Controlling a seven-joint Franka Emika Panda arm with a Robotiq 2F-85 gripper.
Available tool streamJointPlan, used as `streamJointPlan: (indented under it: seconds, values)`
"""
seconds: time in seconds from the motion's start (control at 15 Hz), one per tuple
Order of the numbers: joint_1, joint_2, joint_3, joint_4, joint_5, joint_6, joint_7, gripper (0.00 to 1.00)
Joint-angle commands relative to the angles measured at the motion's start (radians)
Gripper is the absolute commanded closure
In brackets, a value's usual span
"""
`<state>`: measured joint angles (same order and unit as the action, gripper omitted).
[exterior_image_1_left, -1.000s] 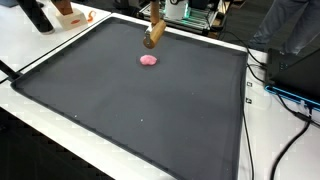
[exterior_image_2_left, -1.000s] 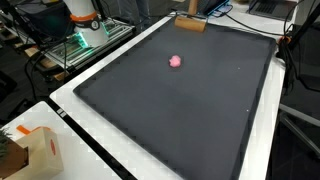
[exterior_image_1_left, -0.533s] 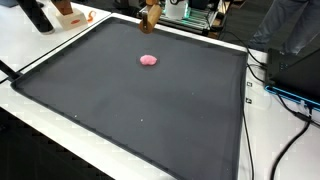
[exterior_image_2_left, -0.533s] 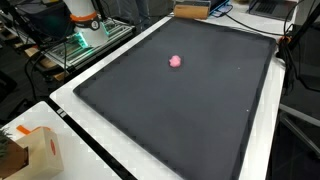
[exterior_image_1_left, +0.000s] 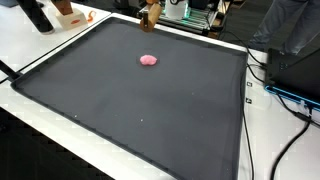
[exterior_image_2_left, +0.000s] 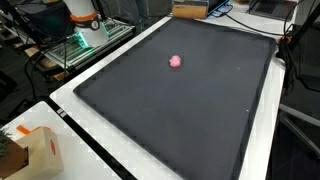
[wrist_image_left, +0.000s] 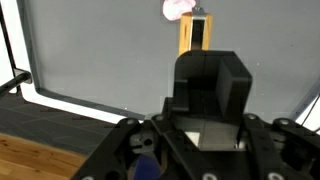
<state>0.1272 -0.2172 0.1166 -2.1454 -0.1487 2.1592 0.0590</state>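
- The robot's gripper (exterior_image_1_left: 149, 10) hangs in the air over the far edge of a large black rectangular mat (exterior_image_1_left: 150, 110). Its fingers are clamped on a small tan wooden mallet (exterior_image_1_left: 150, 17).
- In the wrist view the wooden mallet (wrist_image_left: 190, 40) stands upright between the fingers, beyond the gripper's black housing.
- A small pink rounded lump (exterior_image_1_left: 149, 59) lies alone on the mat, in its far half, well apart from the mallet and below it. In the wrist view it shows just past the mallet's tip.
- Judged from this, the step in hand is pounding the pink lump, with the mallet lifted clear of the mat and not yet set anywhere.
- Striking it would call for a steady descent with the grip kept closed until the mallet meets the lump. Its path would need to come down on the pink lump.
- The mat is dark, flat and matte, and covers most of a white table (exterior_image_1_left: 60, 35), which shows as a pale border round it.
- A tan cardboard box (exterior_image_2_left: 30, 150) sits on a separate white table in an exterior view.
- The robot's white and orange base (exterior_image_2_left: 80, 15) stands beyond the mat, with black cables (exterior_image_1_left: 290, 100) trailing beside the mat's edge.
- Wooden flooring (wrist_image_left: 40, 150) shows below the table in the wrist view; the setting looks like a lab.
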Motion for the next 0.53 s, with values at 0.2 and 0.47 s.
streamJointPlan:
  seconds: [0.2, 0.47]
  values:
    - [0.001, 0.030, -0.008, 0.014, 0.044, -0.023, -0.083, 0.76]
    - [0.009, 0.079, -0.029, -0.005, 0.143, -0.037, -0.312, 0.76]
